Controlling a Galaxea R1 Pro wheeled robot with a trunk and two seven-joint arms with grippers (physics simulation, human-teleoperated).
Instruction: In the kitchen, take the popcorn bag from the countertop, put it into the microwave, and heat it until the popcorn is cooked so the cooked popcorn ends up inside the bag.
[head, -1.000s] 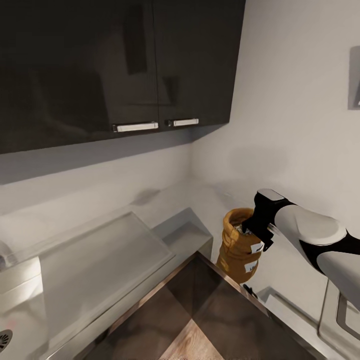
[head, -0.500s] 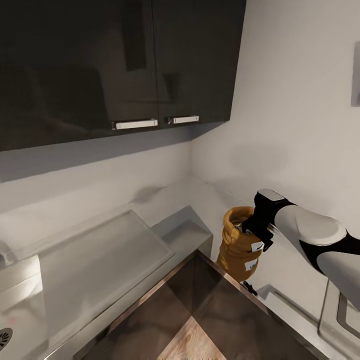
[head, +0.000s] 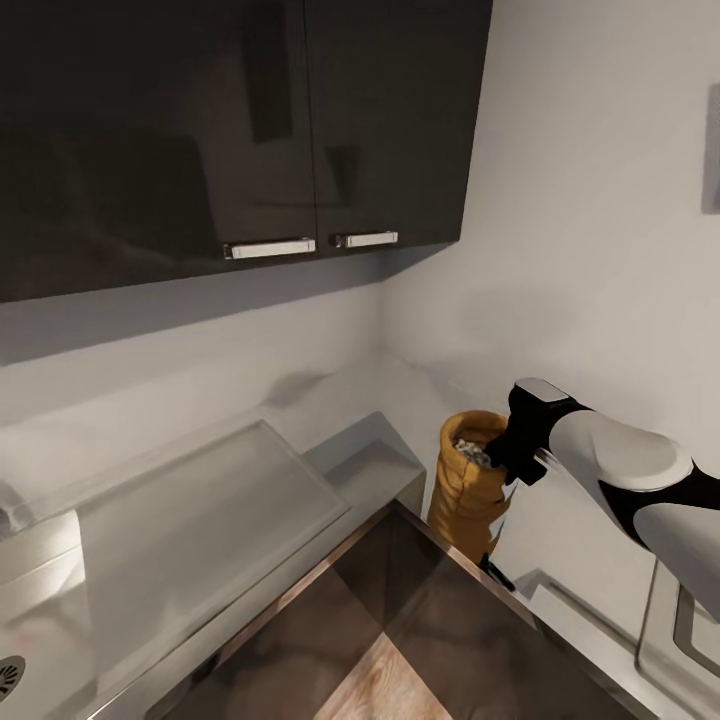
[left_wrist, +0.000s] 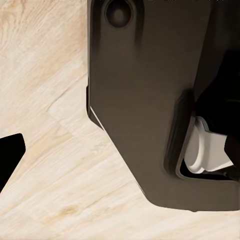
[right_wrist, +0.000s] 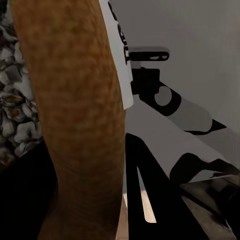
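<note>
The tan-brown popcorn bag (head: 466, 492) stands upright beside the white right-hand wall, on the corner of the grey countertop (head: 372, 468). My right gripper (head: 504, 462) is shut on the bag's rolled rim, on the side nearer the wall. Pale grey-white popcorn (head: 471, 447) shows in the bag's open mouth. In the right wrist view the bag's brown rim (right_wrist: 75, 125) runs close past the camera, with the popcorn (right_wrist: 14, 115) beside it. The microwave is out of view. The left wrist view looks down at a wooden floor (left_wrist: 45, 75) and a dark part of the robot (left_wrist: 145, 100).
Dark wall cupboards (head: 240, 130) with two white handles hang above the counter. A glossy dark surface (head: 420, 620) lies just in front of the bag. A sloping steel draining board (head: 200, 520) and a sink drain (head: 8, 676) lie to the left, and steel edges (head: 660, 620) to the lower right.
The bag has turned and leaned in my right gripper, so its white labels have gone from sight and more popcorn shows in its mouth. The head view shifted slightly early on.
</note>
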